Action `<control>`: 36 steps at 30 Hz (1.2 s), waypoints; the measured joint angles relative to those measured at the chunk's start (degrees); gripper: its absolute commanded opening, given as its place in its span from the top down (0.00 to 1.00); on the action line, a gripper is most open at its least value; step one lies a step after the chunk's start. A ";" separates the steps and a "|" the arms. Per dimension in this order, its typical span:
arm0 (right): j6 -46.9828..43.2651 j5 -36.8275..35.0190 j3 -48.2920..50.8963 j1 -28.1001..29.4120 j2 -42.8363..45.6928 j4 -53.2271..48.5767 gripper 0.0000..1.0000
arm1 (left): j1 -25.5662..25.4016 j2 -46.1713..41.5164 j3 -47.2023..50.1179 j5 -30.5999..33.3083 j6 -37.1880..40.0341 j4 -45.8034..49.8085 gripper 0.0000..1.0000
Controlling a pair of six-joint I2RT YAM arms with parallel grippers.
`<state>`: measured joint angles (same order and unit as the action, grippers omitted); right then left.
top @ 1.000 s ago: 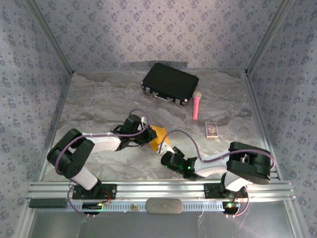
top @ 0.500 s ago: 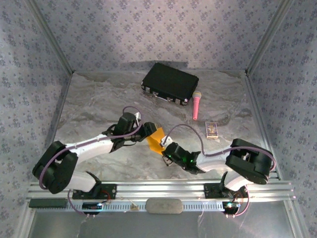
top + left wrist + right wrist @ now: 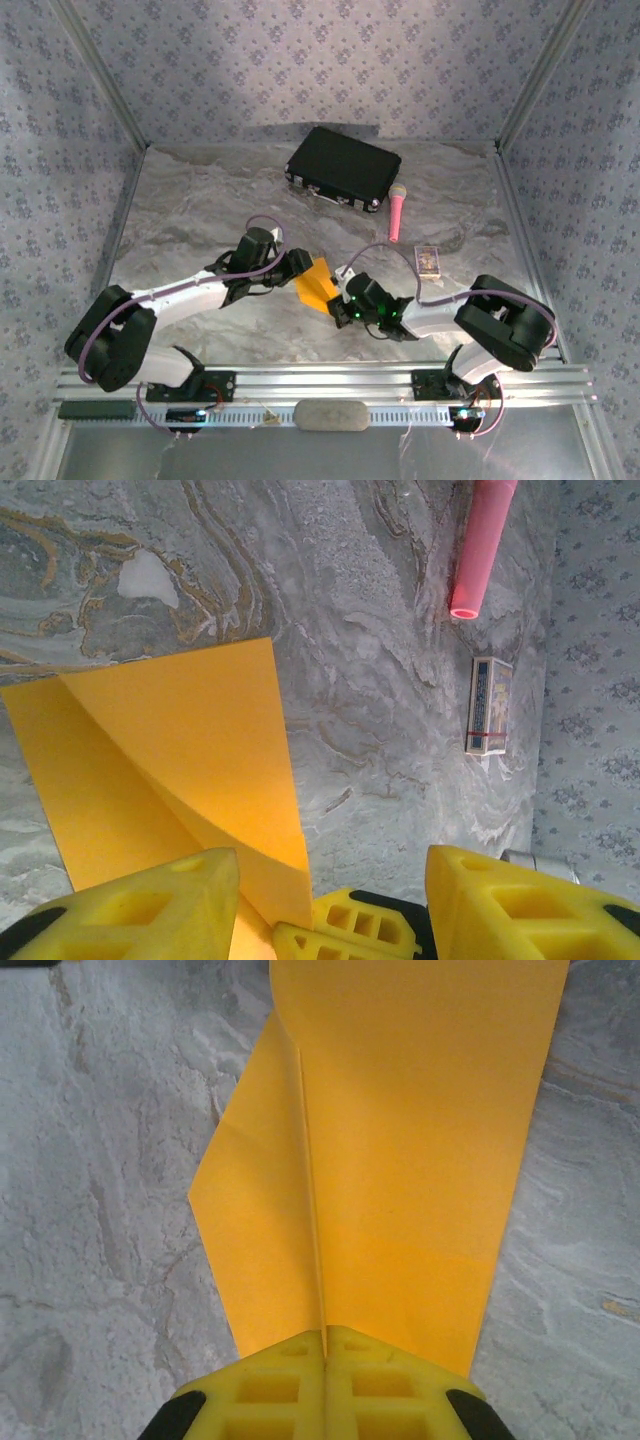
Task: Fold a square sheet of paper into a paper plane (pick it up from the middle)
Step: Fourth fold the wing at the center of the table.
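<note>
Now: the folded orange sheet of paper [image 3: 316,285] lies mid-table, between the two grippers. Right wrist view: a raised centre crease runs straight into the right gripper [image 3: 325,1345], whose fingers are pressed together on the sheet's near edge. Left wrist view: a diagonal fold instead. The left gripper [image 3: 322,865] stands wide apart, gripping nothing, with one finger [image 3: 130,905] over the sheet. Pink microphone [image 3: 480,550] and small box [image 3: 490,705] lie beyond. The overhead view adds a black case [image 3: 343,167] at the table's [image 3: 200,200] far side.

Shows white links and black joints on left arm [image 3: 190,290], lower left, and right arm [image 3: 440,315], lower right; trails looping purple cables [image 3: 262,217]; ends in blocky, pocketed yellow fingers [image 3: 140,910].
</note>
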<state>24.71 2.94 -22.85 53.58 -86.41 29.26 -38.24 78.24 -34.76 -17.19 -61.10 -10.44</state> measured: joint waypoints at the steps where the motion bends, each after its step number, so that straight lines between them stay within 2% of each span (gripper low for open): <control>1: 0.72 1.44 0.11 -0.79 0.00 0.35 1.00 | 0.00 0.22 0.00 -0.13 0.00 -0.04 0.53; 13: 9.40 15.54 0.50 -8.74 -1.90 4.11 1.00 | 0.00 3.61 0.00 -1.66 -0.04 -1.01 0.72; 36: 19.04 23.74 2.49 -12.76 -7.04 13.29 1.00 | -0.76 7.82 0.00 -2.93 -0.42 -4.07 0.87</control>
<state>43.75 26.68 -20.36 40.82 -93.45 42.54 -39.00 86.06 -34.76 -20.12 -61.52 -14.50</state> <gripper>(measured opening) 0.052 0.145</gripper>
